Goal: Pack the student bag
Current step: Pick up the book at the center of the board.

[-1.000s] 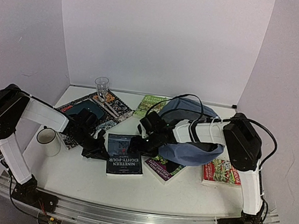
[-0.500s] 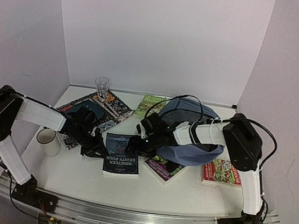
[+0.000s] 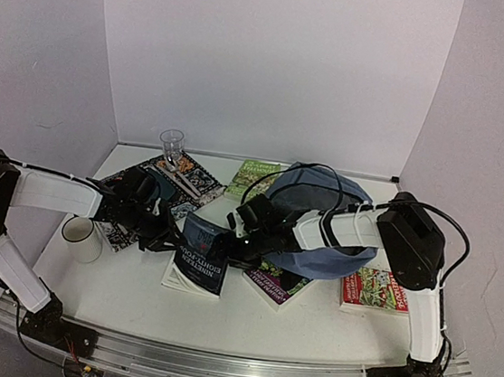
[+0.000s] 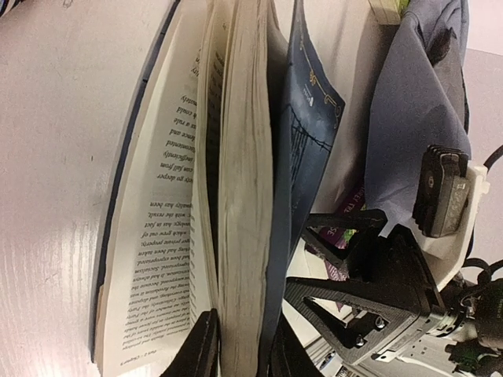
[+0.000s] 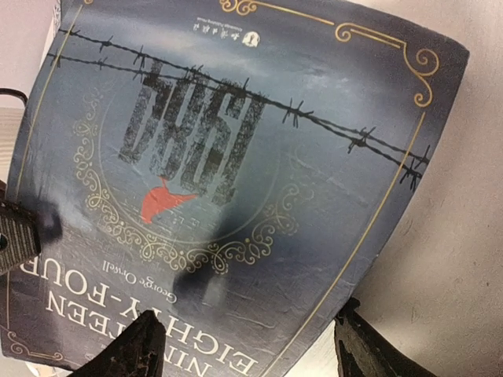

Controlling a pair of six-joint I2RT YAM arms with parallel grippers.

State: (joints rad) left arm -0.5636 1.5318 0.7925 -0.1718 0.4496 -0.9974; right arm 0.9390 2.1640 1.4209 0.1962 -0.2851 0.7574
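The student bag point(image 3: 321, 224) is a grey-blue soft heap at centre right, also in the left wrist view point(image 4: 409, 118). A dark blue paperback, "Nineteen Eighty-Four" point(image 3: 201, 254), stands tilted up on the table in front of it. My left gripper point(image 3: 167, 233) is shut on its page block and front cover point(image 4: 244, 345). The back cover and a few pages point(image 4: 157, 236) lie splayed on the table. My right gripper point(image 3: 233, 236) is open, its fingers point(image 5: 126, 353) on either side of the cover's point(image 5: 236, 157) lower edge with nothing held.
A white cup point(image 3: 81, 237) stands at the left. A clear glass point(image 3: 171, 146) sits on a patterned placemat at the back. A green book point(image 3: 253, 178), a purple book point(image 3: 276, 282) and a red book point(image 3: 373, 289) lie around the bag.
The paperback lay flat; now its front cover and pages are tipped up as my left gripper pulled back left. The bag has kept its shape.
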